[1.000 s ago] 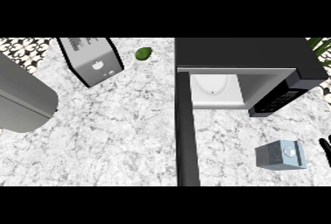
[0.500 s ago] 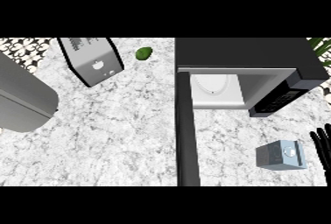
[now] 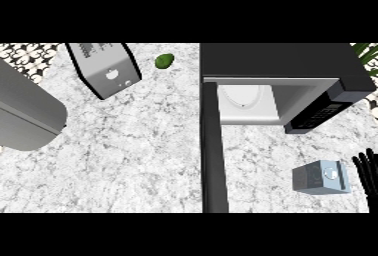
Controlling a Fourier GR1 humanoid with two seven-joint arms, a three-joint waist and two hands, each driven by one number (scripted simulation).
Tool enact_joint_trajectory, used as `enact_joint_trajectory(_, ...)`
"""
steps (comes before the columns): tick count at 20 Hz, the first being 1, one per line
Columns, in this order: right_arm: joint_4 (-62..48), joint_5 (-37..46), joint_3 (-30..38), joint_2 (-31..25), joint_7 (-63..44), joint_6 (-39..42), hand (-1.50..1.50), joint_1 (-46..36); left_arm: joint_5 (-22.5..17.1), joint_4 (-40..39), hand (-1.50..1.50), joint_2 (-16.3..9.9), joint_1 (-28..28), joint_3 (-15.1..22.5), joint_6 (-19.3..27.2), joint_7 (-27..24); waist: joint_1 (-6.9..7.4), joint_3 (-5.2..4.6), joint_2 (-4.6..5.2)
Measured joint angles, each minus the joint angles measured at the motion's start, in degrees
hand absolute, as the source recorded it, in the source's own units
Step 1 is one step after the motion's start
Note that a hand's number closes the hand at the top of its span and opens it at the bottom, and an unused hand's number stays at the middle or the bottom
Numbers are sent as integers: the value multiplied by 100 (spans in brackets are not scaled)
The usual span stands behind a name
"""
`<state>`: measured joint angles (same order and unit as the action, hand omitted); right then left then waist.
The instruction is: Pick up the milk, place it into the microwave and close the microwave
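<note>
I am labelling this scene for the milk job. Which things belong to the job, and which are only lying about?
For the job:
- milk, on the counter
- microwave, door open
- right hand, fingers straight, beside the milk

Lying about:
- toaster
- green fruit
- grey appliance at the left edge
- plant, top right corner

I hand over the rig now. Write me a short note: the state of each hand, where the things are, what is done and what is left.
Right hand: at the view's right edge, fingers straight, open, just right of the milk carton, holding nothing.
Left hand: not in view.
Milk carton: on the counter, in front of the microwave.
Microwave: door open, white plate inside.
Done: nothing yet.
Left: grasp the milk, place it inside, close the door.
</note>
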<state>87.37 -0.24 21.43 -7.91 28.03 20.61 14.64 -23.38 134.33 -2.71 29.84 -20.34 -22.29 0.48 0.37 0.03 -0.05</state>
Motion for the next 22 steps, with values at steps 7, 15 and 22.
enact_joint_trajectory(7, -1421, 314, 48, -230, 994, 81, -150, -416, -160, -20, -150, 64, -94, -198, -93, 200, 1, 1, 2)
enact_joint_trajectory(15, -2838, 689, 95, -478, 1698, -295, -150, -1149, -244, -21, -150, 138, 40, -268, -217, 214, 20, 1, 3)
enact_joint_trajectory(22, -4074, 950, 41, -658, 2285, -681, 150, -1769, -379, -39, -150, 129, 117, -563, -484, 240, 35, 3, 5)
